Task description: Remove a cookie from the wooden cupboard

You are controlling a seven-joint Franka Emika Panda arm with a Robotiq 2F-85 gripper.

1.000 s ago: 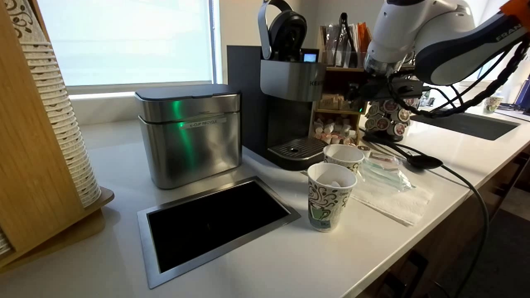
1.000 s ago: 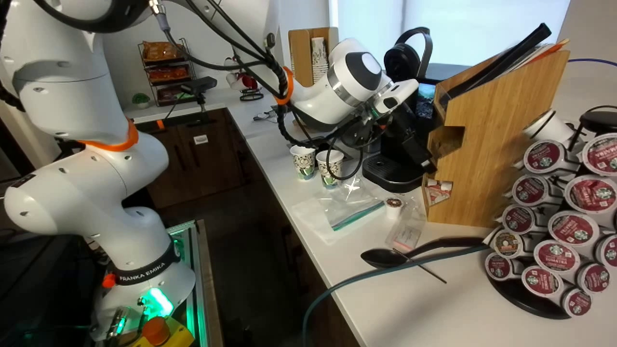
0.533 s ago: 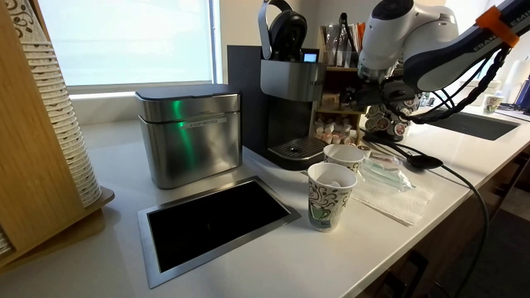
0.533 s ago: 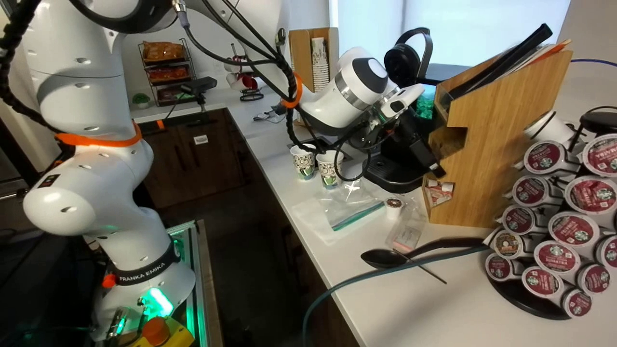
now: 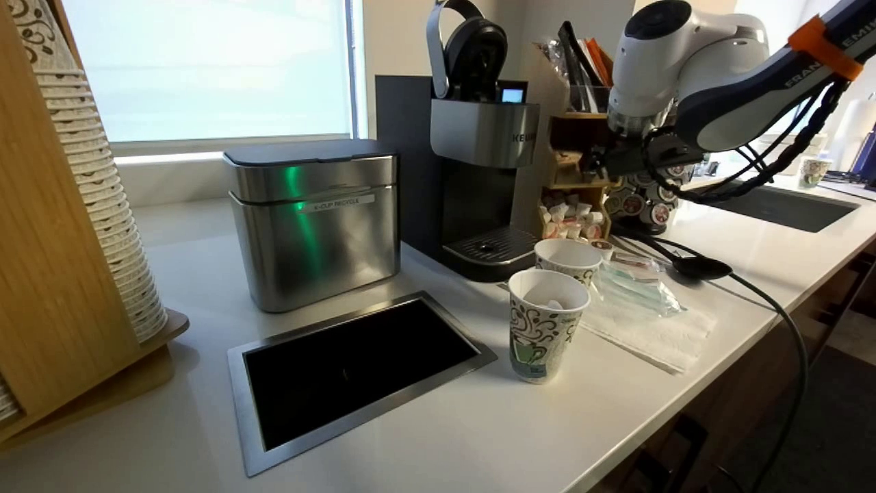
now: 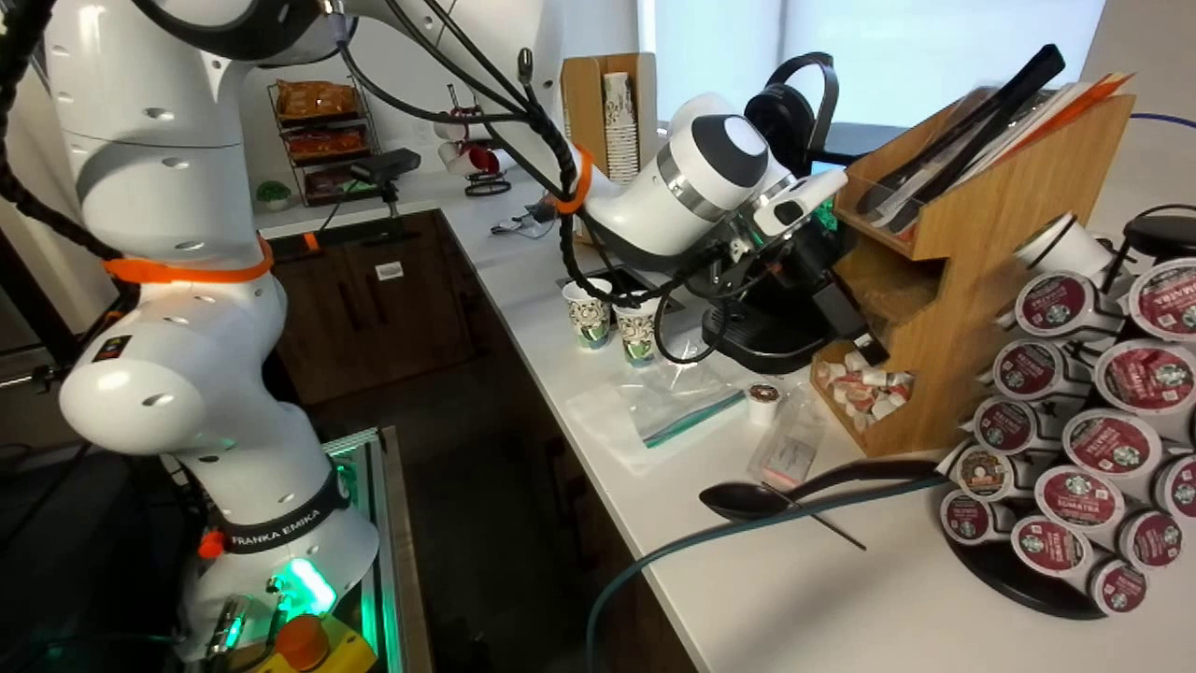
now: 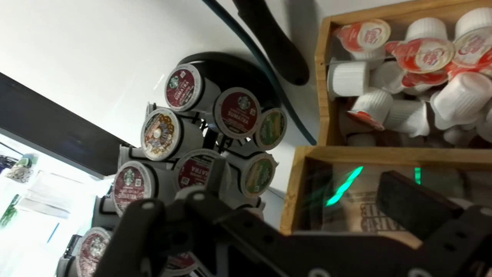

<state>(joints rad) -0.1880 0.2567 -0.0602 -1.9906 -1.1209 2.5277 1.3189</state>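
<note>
The wooden cupboard (image 6: 1000, 327) stands on the counter beside the coffee machine in both exterior views (image 5: 580, 184), its open front turned partly toward the robot. My gripper (image 5: 597, 161) is at its middle compartment; it also shows at the cupboard's front in an exterior view (image 6: 874, 350). In the wrist view my gripper (image 7: 305, 179) is wide open. One finger is in front of or inside the middle compartment, the other outside the cupboard's side wall (image 7: 291, 204). A brown printed packet (image 7: 365, 209) shows in that compartment; I cannot tell if it is a cookie.
Creamer cups (image 7: 426, 54) fill the lowest compartment. A rack of coffee pods (image 6: 1074, 495) stands close beside the cupboard. The coffee machine (image 5: 486, 137) is on its other side. Two paper cups (image 5: 547, 329), a plastic bag (image 6: 682, 402) and a black spoon (image 6: 747, 500) lie nearby.
The cupboard has shifted away from the coffee machine and turned, so its compartments show more. My gripper first came in to the cupboard, then moved sideways with it.
</note>
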